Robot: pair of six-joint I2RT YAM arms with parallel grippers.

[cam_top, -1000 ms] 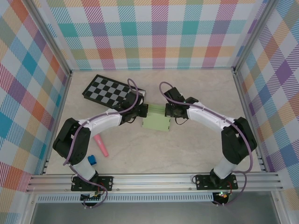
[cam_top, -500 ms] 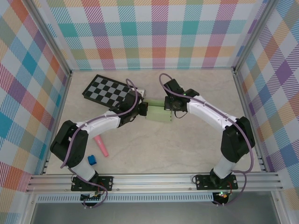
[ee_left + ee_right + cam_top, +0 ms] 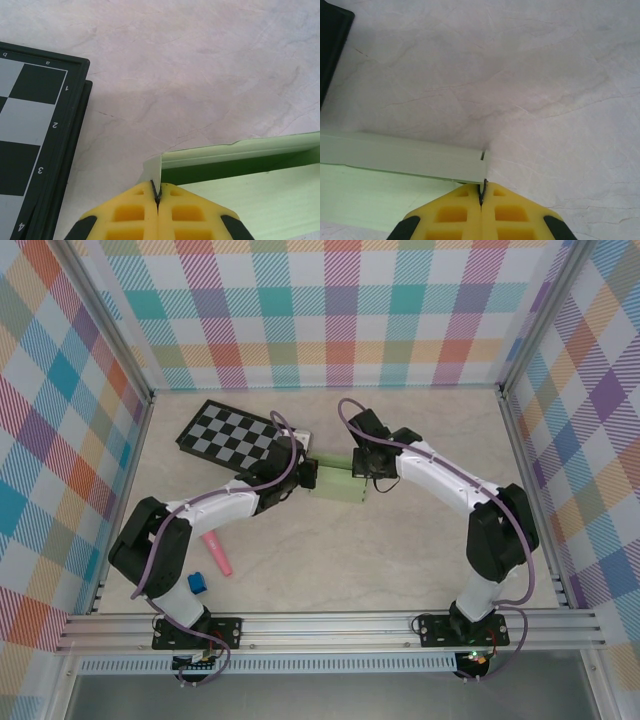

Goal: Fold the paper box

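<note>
The paper box (image 3: 338, 485) is pale green card, partly folded, held mid-table between the two arms. My left gripper (image 3: 311, 474) is shut on a flap at its left end; in the left wrist view the yellow jaws (image 3: 157, 196) pinch a thin upright flap of the paper box (image 3: 240, 170), whose raised far wall and open inside run to the right. My right gripper (image 3: 362, 474) is shut on the box's right end; in the right wrist view its jaws (image 3: 482, 192) clamp the corner flap of the paper box (image 3: 400, 157), whose wall stretches left.
A black-and-grey checkerboard (image 3: 232, 432) lies at the back left, close to the box's left end, its edge showing in the left wrist view (image 3: 35, 130). A pink marker (image 3: 217, 552) and a small blue object (image 3: 197, 583) lie near the left arm's base.
Both grippers have lifted the paper box a little. It now looks narrower from above.
</note>
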